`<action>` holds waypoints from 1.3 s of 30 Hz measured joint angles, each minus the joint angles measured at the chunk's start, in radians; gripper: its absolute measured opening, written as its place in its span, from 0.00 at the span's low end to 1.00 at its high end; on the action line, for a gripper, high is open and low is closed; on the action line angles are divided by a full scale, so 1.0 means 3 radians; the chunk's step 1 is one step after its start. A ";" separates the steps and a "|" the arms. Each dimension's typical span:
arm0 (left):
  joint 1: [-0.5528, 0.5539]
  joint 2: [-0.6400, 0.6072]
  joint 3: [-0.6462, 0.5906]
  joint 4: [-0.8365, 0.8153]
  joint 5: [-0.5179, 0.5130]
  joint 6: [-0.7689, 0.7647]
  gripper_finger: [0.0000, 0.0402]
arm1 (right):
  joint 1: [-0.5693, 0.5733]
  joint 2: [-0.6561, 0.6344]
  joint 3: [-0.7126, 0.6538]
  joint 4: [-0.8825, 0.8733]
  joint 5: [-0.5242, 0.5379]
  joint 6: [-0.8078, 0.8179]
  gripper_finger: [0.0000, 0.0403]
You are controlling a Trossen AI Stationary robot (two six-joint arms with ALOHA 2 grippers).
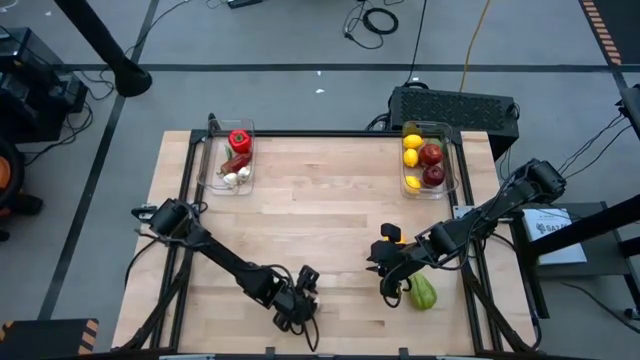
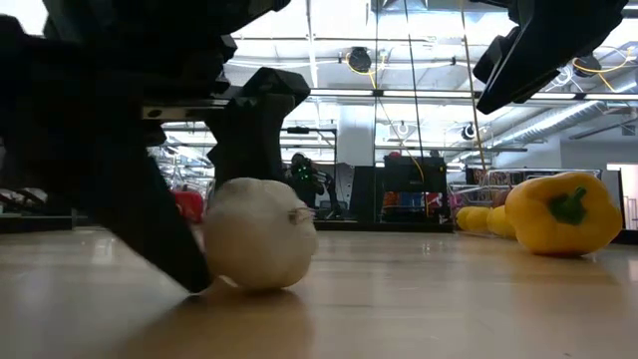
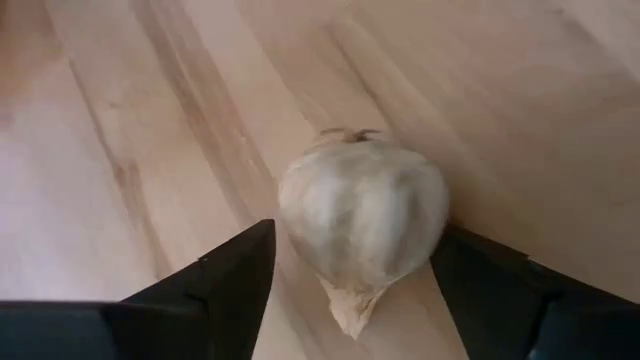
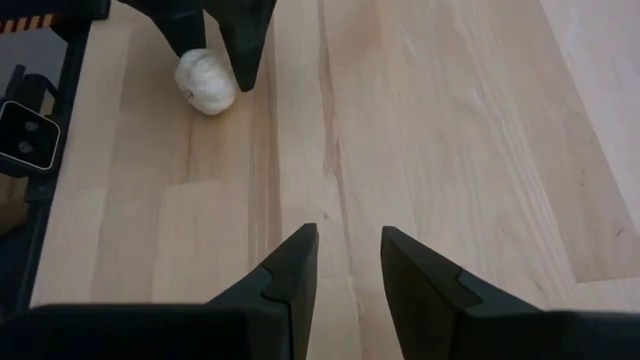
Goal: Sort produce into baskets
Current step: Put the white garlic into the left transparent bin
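Observation:
A white garlic bulb lies on the wooden table near its front edge, pointed end toward my left wrist camera. My left gripper is low over it and open, one finger on each side of the bulb. In the high view the left gripper hides the garlic. My right gripper hovers over bare table right of centre, its fingers a narrow gap apart with nothing between them. A green chayote lies on the table beside the right gripper. Two clear baskets stand at the far edge. My left gripper has its fingers close against the two sides of the garlic's widest part, slanting down from above. I cannot tell whether they touch it. The bulb rests on the table.
The far left basket holds a red pepper, a red chili and garlic bulbs. The far right basket holds lemons and red apples. A yellow bell pepper lies by the right arm. A black box sits behind the table.

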 joint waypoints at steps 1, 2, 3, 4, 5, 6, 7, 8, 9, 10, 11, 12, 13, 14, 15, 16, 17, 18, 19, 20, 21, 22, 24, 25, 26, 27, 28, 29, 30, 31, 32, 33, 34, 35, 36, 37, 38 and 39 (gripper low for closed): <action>0.0002 0.0000 0.0000 0.0000 -0.0006 0.0027 0.65 | 0.0000 0.0000 0.0000 -0.0001 -0.0001 0.0001 0.26; 0.0002 0.0000 0.0000 0.0006 -0.0008 0.0049 0.63 | 0.0000 0.0000 0.0000 -0.0007 0.0000 0.0001 0.26; 0.0002 0.0000 0.0000 0.0015 -0.0008 0.0068 0.61 | 0.0000 0.0000 0.0000 -0.0017 0.0000 0.0001 0.26; 0.0002 0.0000 0.0000 0.0030 -0.0010 0.0078 0.60 | 0.0000 0.0000 0.0000 -0.0024 -0.0001 0.0003 0.26; 0.0002 0.0000 0.0000 0.0050 -0.0013 0.0096 0.58 | 0.0000 0.0000 0.0000 -0.0025 0.0000 0.0003 0.26; 0.0002 0.0000 0.0000 0.0073 -0.0017 0.0116 0.57 | -0.0001 0.0000 0.0000 -0.0025 0.0000 0.0003 0.26; 0.0001 0.0000 0.0000 0.0091 -0.0019 0.0126 0.55 | -0.0001 0.0000 0.0000 -0.0029 0.0000 0.0003 0.26; -0.0002 0.0000 0.0003 0.0091 -0.0021 0.0128 0.54 | 0.0000 0.0000 0.0000 -0.0030 0.0000 0.0003 0.26; -0.0002 0.0000 0.0015 0.0075 -0.0032 0.0128 0.53 | 0.0000 0.0000 0.0000 -0.0032 0.0000 0.0003 0.26; -0.0002 0.0000 0.0027 0.0074 -0.0039 0.0129 0.53 | 0.0000 0.0000 0.0000 -0.0035 0.0000 0.0003 0.26; -0.0001 0.0000 0.0041 0.0079 -0.0046 0.0131 0.52 | 0.0000 0.0000 0.0000 -0.0040 0.0000 0.0004 0.26; -0.0001 -0.0001 0.0053 0.0081 -0.0064 0.0133 0.52 | 0.0000 0.0000 0.0000 -0.0043 0.0000 0.0004 0.26; -0.0001 -0.0001 0.0065 0.0080 -0.0104 0.0134 0.52 | 0.0000 0.0000 0.0000 -0.0050 0.0000 0.0004 0.26; -0.0001 -0.0003 0.0077 0.0070 -0.0139 0.0134 0.52 | 0.0000 0.0000 0.0000 -0.0057 0.0000 0.0004 0.26; -0.0001 -0.0021 0.0080 0.0048 -0.0167 0.0137 0.52 | -0.0001 0.0000 0.0000 -0.0058 0.0000 0.0004 0.26; -0.0001 -0.0050 0.0080 0.0012 -0.0209 0.0149 0.52 | 0.0000 0.0000 0.0000 -0.0057 0.0000 0.0004 0.26; -0.0001 -0.0090 0.0080 -0.0023 -0.0251 0.0151 0.52 | 0.0000 0.0000 0.0000 -0.0058 0.0000 0.0004 0.26; 0.0001 -0.0148 0.0081 -0.0082 -0.0317 0.0155 0.52 | 0.0000 0.0000 0.0000 -0.0058 0.0000 0.0004 0.26; 0.0000 -0.0214 0.0083 -0.0196 -0.0402 0.0159 0.52 | 0.0000 0.0000 0.0000 -0.0062 0.0000 0.0004 0.26; -0.0001 -0.0285 0.0083 -0.0329 -0.0515 0.0156 0.52 | 0.0000 0.0000 0.0000 -0.0070 0.0000 0.0004 0.26; -0.0002 -0.0368 0.0083 -0.0471 -0.0631 0.0145 0.52 | -0.0001 0.0000 0.0000 -0.0081 0.0000 0.0005 0.26; -0.0002 -0.0467 0.0083 -0.0624 -0.0758 0.0136 0.52 | 0.0000 0.0000 0.0000 -0.0093 0.0000 0.0009 0.26; -0.0001 -0.0679 0.0083 -0.0873 -0.0962 0.0128 0.52 | 0.0000 0.0000 0.0000 -0.0110 0.0000 0.0017 0.26; 0.0000 -0.0793 0.0083 -0.0970 -0.1074 0.0131 0.52 | 0.0000 0.0000 0.0000 -0.0110 0.0000 0.0017 0.26; 0.0002 -0.0913 0.0084 -0.1077 -0.1189 0.0125 0.52 | -0.0001 0.0000 0.0000 -0.0116 0.0000 0.0018 0.26; 0.0008 -0.1032 0.0084 -0.1189 -0.1307 0.0125 0.52 | 0.0000 0.0000 0.0000 -0.0119 0.0000 0.0017 0.26; 0.0021 -0.1150 0.0084 -0.1310 -0.1413 0.0124 0.52 | -0.0001 0.0000 0.0000 -0.0116 0.0000 0.0017 0.26; 0.0037 -0.1270 0.0083 -0.1423 -0.1506 0.0123 0.52 | 0.0000 0.0000 0.0000 -0.0117 0.0000 0.0018 0.26; 0.0059 -0.1390 0.0084 -0.1536 -0.1606 0.0116 0.52 | 0.0000 0.0000 0.0000 -0.0117 0.0000 0.0023 0.26; 0.0087 -0.1514 0.0083 -0.1661 -0.1709 0.0090 0.52 | 0.0000 0.0000 0.0000 -0.0117 0.0000 0.0037 0.26; 0.0124 -0.1638 0.0076 -0.1768 -0.1820 0.0053 0.52 | 0.0000 0.0000 0.0000 -0.0117 0.0000 0.0049 0.26; 0.0170 -0.1760 0.0060 -0.1851 -0.1909 0.0029 0.52 | 0.0000 0.0000 0.0000 -0.0117 0.0000 0.0057 0.26; 0.0223 -0.1886 0.0035 -0.1946 -0.1970 -0.0006 0.52 | 0.0000 0.0000 0.0000 -0.0120 0.0000 0.0065 0.26; 0.0281 -0.2003 0.0001 -0.2054 -0.2012 -0.0043 0.52 | 0.0000 0.0000 0.0000 -0.0123 0.0000 0.0067 0.26; 0.0345 -0.2118 -0.0036 -0.2161 -0.2036 -0.0088 0.52 | 0.0000 0.0000 0.0000 -0.0131 0.0000 0.0067 0.26; 0.0419 -0.2233 -0.0073 -0.2252 -0.2056 -0.0135 0.52 | 0.0000 0.0000 0.0000 -0.0143 0.0000 0.0071 0.26; 0.0492 -0.2339 -0.0105 -0.2365 -0.2077 -0.0201 0.52 | 0.0000 0.0000 0.0000 -0.0164 0.0000 0.0079 0.26; 0.0573 -0.2448 -0.0142 -0.2478 -0.2103 -0.0251 0.52 | 0.0000 0.0000 0.0000 -0.0180 0.0000 0.0090 0.26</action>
